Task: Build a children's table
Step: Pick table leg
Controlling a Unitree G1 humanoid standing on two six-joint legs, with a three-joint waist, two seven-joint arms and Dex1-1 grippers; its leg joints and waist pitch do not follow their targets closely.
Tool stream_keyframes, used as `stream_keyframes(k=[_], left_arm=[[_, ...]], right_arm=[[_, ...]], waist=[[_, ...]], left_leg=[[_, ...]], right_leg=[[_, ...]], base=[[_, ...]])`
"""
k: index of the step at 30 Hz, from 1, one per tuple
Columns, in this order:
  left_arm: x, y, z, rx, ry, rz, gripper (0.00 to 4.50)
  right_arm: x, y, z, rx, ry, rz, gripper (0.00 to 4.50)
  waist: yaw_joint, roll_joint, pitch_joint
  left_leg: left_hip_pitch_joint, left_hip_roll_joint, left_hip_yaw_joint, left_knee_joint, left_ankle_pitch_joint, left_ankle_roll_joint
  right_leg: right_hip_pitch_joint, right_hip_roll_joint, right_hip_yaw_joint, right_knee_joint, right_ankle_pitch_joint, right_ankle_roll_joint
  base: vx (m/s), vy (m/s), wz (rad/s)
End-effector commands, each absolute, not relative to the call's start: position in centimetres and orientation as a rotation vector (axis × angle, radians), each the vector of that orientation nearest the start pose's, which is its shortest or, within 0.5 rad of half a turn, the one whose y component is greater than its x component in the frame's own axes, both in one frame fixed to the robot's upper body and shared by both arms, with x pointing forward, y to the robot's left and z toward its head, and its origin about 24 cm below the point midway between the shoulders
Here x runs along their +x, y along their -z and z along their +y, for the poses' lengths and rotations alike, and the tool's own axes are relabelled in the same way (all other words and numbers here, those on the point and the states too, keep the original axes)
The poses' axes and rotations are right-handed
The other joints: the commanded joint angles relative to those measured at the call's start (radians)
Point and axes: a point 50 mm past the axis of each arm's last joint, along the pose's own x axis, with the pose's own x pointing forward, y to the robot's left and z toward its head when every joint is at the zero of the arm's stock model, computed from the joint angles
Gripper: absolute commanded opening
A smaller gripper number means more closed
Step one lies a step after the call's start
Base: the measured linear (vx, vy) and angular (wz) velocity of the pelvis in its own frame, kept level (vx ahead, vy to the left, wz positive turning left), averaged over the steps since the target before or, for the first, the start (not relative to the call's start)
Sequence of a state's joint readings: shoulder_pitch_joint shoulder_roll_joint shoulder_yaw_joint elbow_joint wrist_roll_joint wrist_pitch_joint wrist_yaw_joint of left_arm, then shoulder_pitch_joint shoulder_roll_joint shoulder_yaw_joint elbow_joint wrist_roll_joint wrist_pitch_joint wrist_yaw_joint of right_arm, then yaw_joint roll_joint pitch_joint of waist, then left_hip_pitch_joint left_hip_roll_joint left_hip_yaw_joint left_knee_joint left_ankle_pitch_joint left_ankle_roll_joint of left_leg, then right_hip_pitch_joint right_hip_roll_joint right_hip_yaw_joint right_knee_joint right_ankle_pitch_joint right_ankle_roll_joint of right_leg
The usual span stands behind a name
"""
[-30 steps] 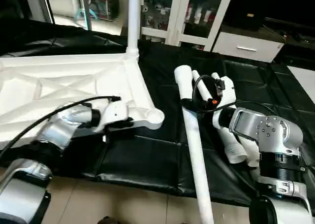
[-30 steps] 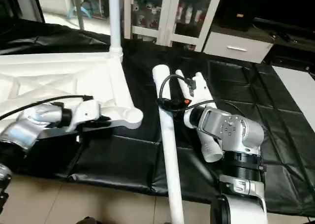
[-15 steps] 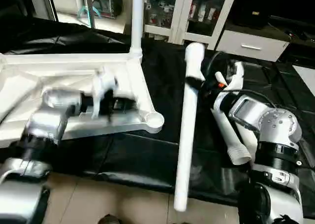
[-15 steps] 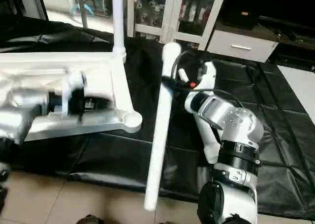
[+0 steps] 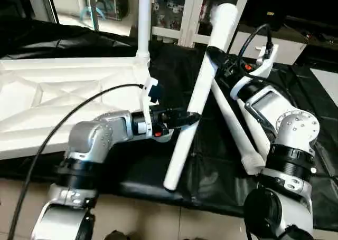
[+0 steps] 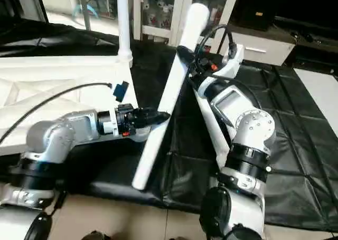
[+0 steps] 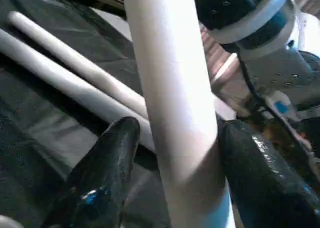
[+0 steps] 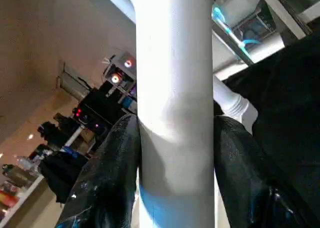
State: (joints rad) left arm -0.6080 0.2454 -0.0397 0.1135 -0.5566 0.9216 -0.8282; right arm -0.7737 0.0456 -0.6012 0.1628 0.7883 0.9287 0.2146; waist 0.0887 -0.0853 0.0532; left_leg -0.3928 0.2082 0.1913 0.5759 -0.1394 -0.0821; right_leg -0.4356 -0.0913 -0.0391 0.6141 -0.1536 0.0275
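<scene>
- One tabletop (image 5: 68, 87), the biggest piece, lies ribbed side up on the black mat (image 5: 317, 145), off to the outer side of my left gripper (image 5: 186, 118); upside down is the right way for it, since the corner sockets then face up to take legs.
- One leg already stands upright in the far corner socket (image 5: 142, 54), beyond my left wrist, so I judge the job only begun.
- My raised leg (image 5: 198, 95) is next in size: it slants across the space between my arms, thick end high, thin end low over the mat's near edge.
- My right gripper (image 8: 175, 153) is clamped around that leg near its upper part, a finger (image 8: 107, 173) on either side, carrying its weight.
- My left gripper meets the same leg at its middle; its fingers (image 7: 107, 168) flank the tube closely, but I cannot tell if they grip. I judge this second hold is meant to steer the leg toward the near corner socket, hidden just behind my left wrist.
- Two spare legs (image 5: 235, 121) lie on the mat under my right forearm, within reach for later.
</scene>
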Motion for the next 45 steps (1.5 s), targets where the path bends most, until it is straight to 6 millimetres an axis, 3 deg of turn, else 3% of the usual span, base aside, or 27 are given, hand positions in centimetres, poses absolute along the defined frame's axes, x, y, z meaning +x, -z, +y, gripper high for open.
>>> stream_keyframes(k=[1, 5, 8, 13, 16, 20, 31, 32, 33, 35, 37, 39, 40, 45], left_arm=[[30.4, -12.5, 9.3, -0.368, 1.165, 0.432, 3.25], [30.0, -12.9, 9.2, -0.402, 1.178, 0.423, 3.51], [28.6, -13.2, 8.6, -0.442, 1.248, 0.425, 3.69], [26.7, -12.3, 8.4, -0.387, 1.319, 0.505, 4.20], [26.7, -12.0, 8.4, -0.359, 1.306, 0.511, 4.49], [26.7, -12.1, 8.6, -0.359, 1.282, 0.512, 4.50], [27.2, -11.9, 9.1, -0.333, 1.238, 0.497, 3.64], [27.3, -12.0, 9.2, -0.332, 1.232, 0.492, 3.64], [27.3, -12.0, 9.3, -0.340, 1.227, 0.487, 3.55], [27.4, -12.1, 9.5, -0.350, 1.220, 0.477, 3.26], [27.6, -12.1, 9.7, -0.355, 1.198, 0.461, 3.24], [27.7, -12.1, 10.0, -0.352, 1.186, 0.452, 2.94], [27.7, -12.2, 10.1, -0.355, 1.182, 0.447, 2.84], [27.8, -12.2, 10.2, -0.365, 1.178, 0.435, 2.46]], right_arm=[[34.7, -19.0, -14.1, 0.975, -0.583, 0.010, 1.76], [34.7, -19.1, -14.2, 0.983, -0.578, 0.005, 1.76], [34.9, -19.5, -14.4, 1.002, -0.552, -0.022, 1.76], [35.5, -19.9, -14.8, 1.033, -0.508, -0.058, 1.76], [35.6, -20.1, -14.7, 1.040, -0.510, -0.065, 1.76], [35.6, -20.3, -14.5, 1.045, -0.515, -0.073, 1.76], [35.5, -20.3, -14.2, 1.033, -0.533, -0.075, 1.76], [35.5, -20.3, -14.1, 1.033, -0.533, -0.076, 1.76], [35.5, -20.3, -14.1, 1.033, -0.533, -0.077, 1.76], [35.5, -20.2, -14.1, 1.033, -0.528, -0.080, 1.76], [35.5, -20.2, -14.2, 1.036, -0.517, -0.086, 1.76], [35.5, -20.1, -14.3, 1.037, -0.508, -0.090, 1.76], [35.5, -20.1, -14.3, 1.039, -0.504, -0.089, 1.76], [35.5, -20.0, -14.4, 1.041, -0.499, -0.092, 1.76]], waist=[[0.001, 0.023, -0.076], [0.001, 0.023, -0.076], [0.001, 0.021, -0.076], [-0.004, 0.027, -0.074], [-0.003, 0.029, -0.074], [-0.003, 0.027, -0.073], [-0.002, 0.030, -0.077], [-0.002, 0.031, -0.077], [0.000, 0.042, -0.077], [-0.002, 0.035, -0.077], [-0.001, 0.038, -0.076], [-0.001, 0.038, -0.076], [-0.001, 0.042, -0.076], [-0.001, 0.042, -0.077]], left_leg=[[0.030, 0.006, -0.002, -0.066, -0.276, -0.090], [0.032, 0.005, 0.000, -0.064, -0.271, -0.088], [0.028, 0.005, 0.000, -0.064, -0.267, -0.091], [0.030, 0.003, -0.001, -0.065, -0.287, -0.095], [0.033, 0.002, -0.002, -0.066, -0.304, -0.098], [0.031, 0.002, -0.002, -0.066, -0.319, -0.102], [0.030, 0.000, -0.002, -0.063, -0.278, -0.097], [0.030, 0.001, -0.002, -0.063, -0.280, -0.099], [0.031, 0.000, -0.003, -0.063, -0.284, -0.102], [0.031, 0.000, -0.003, -0.063, -0.295, -0.102], [0.031, 0.000, -0.003, -0.064, -0.302, -0.103], [0.031, -0.001, -0.003, -0.064, -0.306, -0.103], [0.031, 0.000, -0.005, -0.064, -0.307, -0.104], [0.031, 0.000, -0.004, -0.063, -0.295, -0.099]], right_leg=[[0.048, -0.022, 0.021, -0.065, -0.213, -0.110], [0.047, -0.019, 0.021, -0.065, -0.196, -0.114], [0.049, -0.022, 0.020, -0.064, -0.196, -0.120], [0.044, -0.016, 0.021, -0.067, -0.222, -0.093], [0.043, -0.014, 0.020, -0.070, -0.238, -0.083], [0.043, -0.015, 0.020, -0.072, -0.264, -0.075], [0.047, -0.013, 0.020, -0.065, -0.199, -0.084], [0.047, -0.014, 0.020, -0.064, -0.195, -0.085], [0.047, -0.014, 0.020, -0.063, -0.193, -0.086], [0.048, -0.013, 0.019, -0.065, -0.198, -0.089], [0.047, -0.014, 0.020, -0.067, -0.206, -0.089], [0.048, -0.014, 0.020, -0.067, -0.217, -0.086], [0.047, -0.014, 0.019, -0.066, -0.219, -0.086], [0.048, -0.013, 0.019, -0.063, -0.191, -0.098]], base=[[0.000, 0.000, 0.00], [0.000, 0.000, 0.00], [0.000, 0.000, 0.00], [0.000, 0.000, 0.00], [0.000, 0.000, 0.00], [0.000, 0.000, 0.00], [0.000, 0.000, 0.00], [0.000, 0.000, 0.00], [0.000, 0.000, 0.00], [0.000, 0.000, 0.00], [0.000, 0.000, 0.00], [0.000, 0.000, 0.00], [0.000, 0.000, 0.00], [0.000, 0.000, 0.00]])
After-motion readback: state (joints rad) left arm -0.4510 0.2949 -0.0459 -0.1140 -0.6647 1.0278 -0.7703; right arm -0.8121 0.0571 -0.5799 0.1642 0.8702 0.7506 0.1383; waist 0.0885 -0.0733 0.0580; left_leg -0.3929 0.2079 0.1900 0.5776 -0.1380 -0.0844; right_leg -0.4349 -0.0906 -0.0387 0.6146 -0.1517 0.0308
